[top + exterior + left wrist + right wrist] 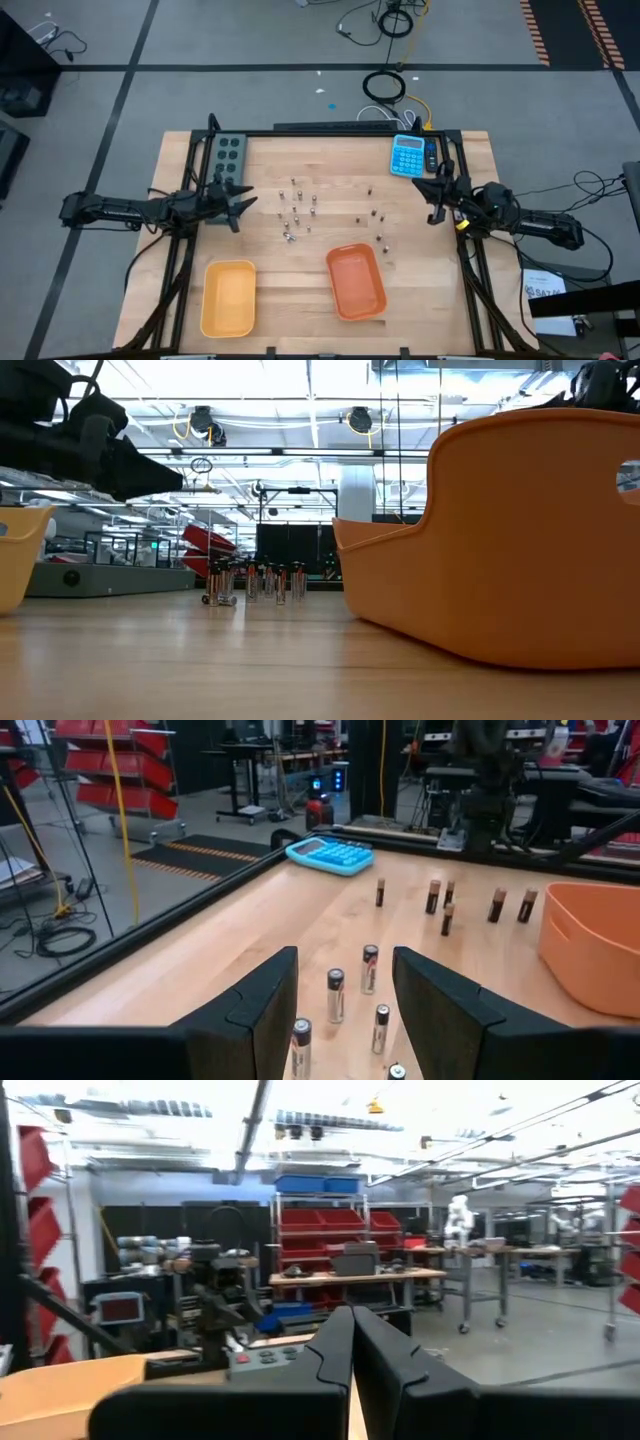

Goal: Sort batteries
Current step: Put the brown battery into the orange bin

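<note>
Standing batteries (pixel 336 994) just beyond spread left tool (pixel 340 1010)

Blue calculator (pixel 408 156), grey power strip (pixel 227 154)

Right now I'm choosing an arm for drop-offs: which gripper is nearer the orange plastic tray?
Right, narrowly. The right gripper, shut, hovers at the table's right edge, beyond the orange plastic tray. The left gripper, open, sits farther off, across the standing batteries.
</note>
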